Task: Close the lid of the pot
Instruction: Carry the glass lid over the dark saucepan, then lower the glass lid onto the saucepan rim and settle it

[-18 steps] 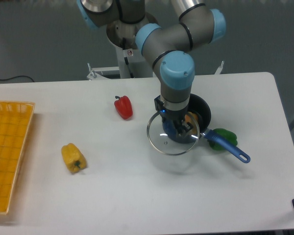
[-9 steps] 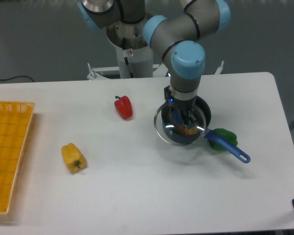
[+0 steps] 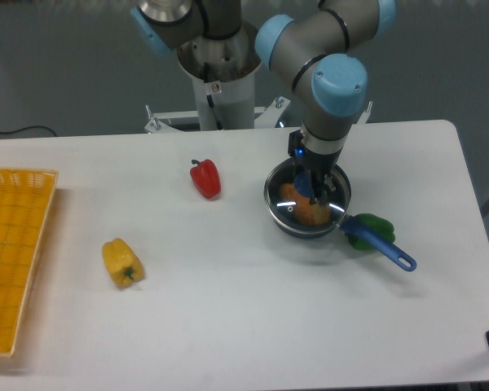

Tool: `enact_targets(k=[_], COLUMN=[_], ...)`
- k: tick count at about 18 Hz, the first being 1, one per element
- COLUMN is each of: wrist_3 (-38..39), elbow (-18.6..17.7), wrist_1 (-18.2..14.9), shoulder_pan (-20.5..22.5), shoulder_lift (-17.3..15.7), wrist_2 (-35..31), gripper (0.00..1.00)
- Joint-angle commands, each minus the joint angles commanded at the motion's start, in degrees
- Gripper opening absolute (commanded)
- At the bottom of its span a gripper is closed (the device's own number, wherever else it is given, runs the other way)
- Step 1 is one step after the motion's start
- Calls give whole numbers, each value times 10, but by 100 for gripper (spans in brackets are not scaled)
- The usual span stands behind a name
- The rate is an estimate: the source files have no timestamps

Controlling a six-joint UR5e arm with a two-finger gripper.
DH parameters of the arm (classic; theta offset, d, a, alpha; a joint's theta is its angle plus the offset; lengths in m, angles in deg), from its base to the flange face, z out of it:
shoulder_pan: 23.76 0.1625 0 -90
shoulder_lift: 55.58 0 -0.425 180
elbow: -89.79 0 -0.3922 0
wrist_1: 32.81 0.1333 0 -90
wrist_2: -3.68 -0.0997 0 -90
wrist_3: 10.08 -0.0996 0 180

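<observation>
While lid hangs over pot: notes near to far.
Pot: small round dark saucepan, long bright blue handle running to 4 o'clock, sits right of table centre.
Lid: round clear glass disc, thin metal rim, about concentric with pot; seated or just above, cannot tell.
Gripper: narrowed on lid's blue knob, directly above pot.
Contents: orange lump under glass.

Three peppers – one red, one yellow, one green. One pot, one lid, one yellow basket – far left of gripper.
</observation>
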Motion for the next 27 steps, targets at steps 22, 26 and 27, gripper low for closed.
enact_targets(k=[22,26,27], wrist_3=[-14,-13,-13], elbow=[-26,-22,-20], wrist_1=[4,5,5], shoulder_pan=[-2,-3,-3], shoulder_lift=[-7,-5,-4], wrist_2=[-31,-31,-31], gripper=[61,61,61])
